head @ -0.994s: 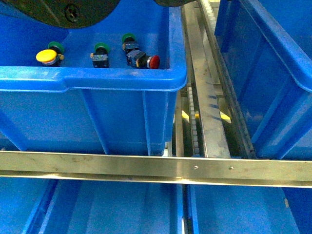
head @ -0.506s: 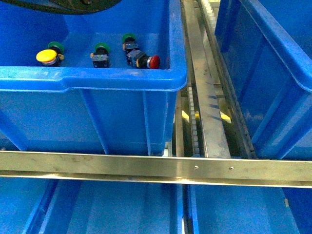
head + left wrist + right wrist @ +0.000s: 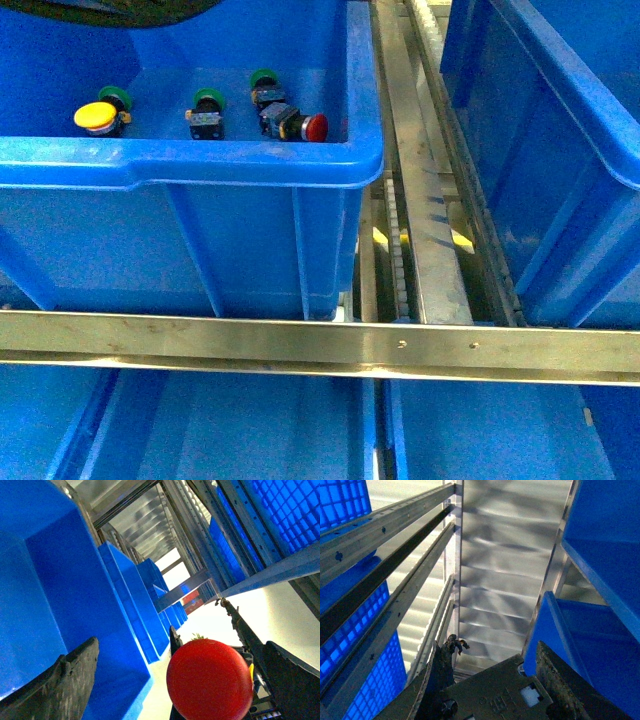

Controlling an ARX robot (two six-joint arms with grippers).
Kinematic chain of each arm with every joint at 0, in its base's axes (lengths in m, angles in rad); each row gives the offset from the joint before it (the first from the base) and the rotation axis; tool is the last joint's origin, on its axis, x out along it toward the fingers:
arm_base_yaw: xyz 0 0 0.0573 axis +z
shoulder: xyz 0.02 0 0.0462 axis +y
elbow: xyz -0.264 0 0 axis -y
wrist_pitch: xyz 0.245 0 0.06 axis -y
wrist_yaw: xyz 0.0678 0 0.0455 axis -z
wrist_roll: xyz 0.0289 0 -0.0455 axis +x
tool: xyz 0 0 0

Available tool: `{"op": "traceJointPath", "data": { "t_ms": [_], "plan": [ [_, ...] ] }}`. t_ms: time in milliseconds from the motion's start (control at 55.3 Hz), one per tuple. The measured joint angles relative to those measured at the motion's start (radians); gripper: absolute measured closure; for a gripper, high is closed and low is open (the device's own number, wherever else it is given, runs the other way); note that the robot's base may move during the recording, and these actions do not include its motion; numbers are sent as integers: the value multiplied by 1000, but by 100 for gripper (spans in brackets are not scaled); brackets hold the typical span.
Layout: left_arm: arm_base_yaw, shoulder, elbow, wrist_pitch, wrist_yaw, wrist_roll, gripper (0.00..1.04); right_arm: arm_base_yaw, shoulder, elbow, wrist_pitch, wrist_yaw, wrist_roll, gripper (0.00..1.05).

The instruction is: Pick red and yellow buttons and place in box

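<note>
In the front view a blue bin [image 3: 200, 160] holds a yellow button [image 3: 96, 115] at its left and a red button [image 3: 314, 126] lying on its side at its right. Three green-capped switches [image 3: 208, 100] stand between and behind them. In the left wrist view my left gripper [image 3: 182, 647] is shut on another red button [image 3: 210, 680], whose round cap fills the space between the dark fingers [image 3: 60, 685]. My right gripper [image 3: 495, 655] is shut on a dark switch body and points up at the shelving. Neither gripper shows in the front view beyond a dark arm part [image 3: 120, 10] at the top edge.
A steel rail [image 3: 320, 345] crosses in front of the bin. A roller track [image 3: 420, 200] runs back between it and a second blue bin [image 3: 560, 150] on the right. More blue bins [image 3: 250, 430] sit on the level below. Both wrist views show shelf frames and stacked blue bins.
The dark arm part at the top of the front view has drawn back up and to the left, leaving only a sliver. The buttons in the bin have not moved.
</note>
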Motion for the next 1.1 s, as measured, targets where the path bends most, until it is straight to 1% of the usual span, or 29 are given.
{"op": "traceJointPath", "data": {
  "t_ms": [163,307,470,542,597,687,723,741,868,886,904,922,940,994,1012,1049,1067,1103],
  "plan": [
    [1,-65,-8,-2,0,19,8,-4,22,0,-16,8,-42,64],
    [14,-158,-55,-17,-1,48,8,-11,46,0,-28,7,-97,64],
    [74,-314,-182,-104,11,121,8,-43,71,31,-88,3,-227,64],
    [118,-406,-257,-158,11,166,8,-53,72,59,-127,3,-304,64],
    [177,-512,-339,-190,15,193,8,-51,71,89,-171,11,-371,64],
    [314,-733,-470,-302,37,246,8,-31,63,122,-240,31,-498,64],
    [384,-836,-524,-371,44,281,8,-18,58,124,-261,31,-537,64],
    [397,-854,-534,-385,47,289,8,-13,56,124,-269,33,-554,64],
    [599,-1083,-665,-533,154,347,8,23,34,122,-313,57,-654,64],
    [649,-1134,-699,-558,173,351,8,27,30,120,-317,62,-666,64],
    [669,-1158,-713,-572,177,357,8,34,22,117,-325,74,-676,64],
    [681,-1210,-732,-643,88,410,11,41,13,114,-333,89,-690,64],
    [672,-1263,-748,-735,-42,492,17,47,6,109,-335,101,-697,64],
    [658,-1389,-820,-888,-270,651,27,58,-8,101,-338,119,-707,64],
    [655,-1429,-853,-923,-326,718,31,62,-11,100,-340,124,-713,64],
    [653,-1522,-921,-989,-406,810,38,69,-18,97,-343,132,-723,64],
    [653,-1568,-954,-1012,-431,838,42,71,-20,96,-344,132,-723,64],
    [652,-1627,-998,-1025,-449,881,47,76,-26,91,-349,141,-729,64]
  ]
}}
